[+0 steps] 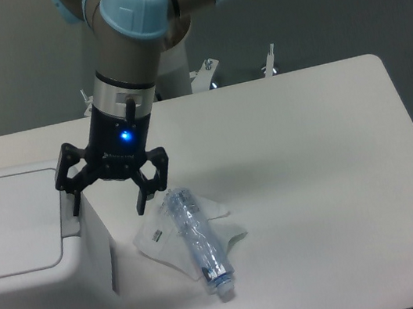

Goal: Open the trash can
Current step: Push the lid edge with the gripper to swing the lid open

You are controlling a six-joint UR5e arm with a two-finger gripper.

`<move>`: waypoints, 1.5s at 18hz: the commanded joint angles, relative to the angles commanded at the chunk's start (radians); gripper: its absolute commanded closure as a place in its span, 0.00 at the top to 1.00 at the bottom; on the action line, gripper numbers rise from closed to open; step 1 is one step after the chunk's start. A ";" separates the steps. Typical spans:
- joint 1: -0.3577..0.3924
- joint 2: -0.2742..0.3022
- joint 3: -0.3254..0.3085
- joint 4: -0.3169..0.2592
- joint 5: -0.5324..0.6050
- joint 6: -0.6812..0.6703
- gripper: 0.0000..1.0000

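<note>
One fixed view — high, angled down

The arm is reaching down from the top of the view, its blue-capped joint uppermost and its silver wrist pointing downward. The gripper (109,202) is hanging with its black fingers (144,198) spreading wide apart, tips aiming down and gripping nothing. A blue light is glowing on the gripper's black body.

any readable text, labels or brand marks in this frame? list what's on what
None legible.
Pincer: faint pale marking under the blue light, too blurred to read.
Paper under the bottle: small dark printed patch, too small to read.
Trash can: no text visible.
</note>
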 joint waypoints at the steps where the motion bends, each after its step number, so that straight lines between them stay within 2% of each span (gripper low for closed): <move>1: 0.000 0.000 0.000 0.000 0.000 0.000 1.00; 18: 0.000 -0.008 0.012 0.002 0.000 0.003 1.00; 23: 0.015 0.028 0.078 0.002 0.003 0.023 1.00; 27: 0.104 0.031 0.084 -0.003 0.148 0.162 1.00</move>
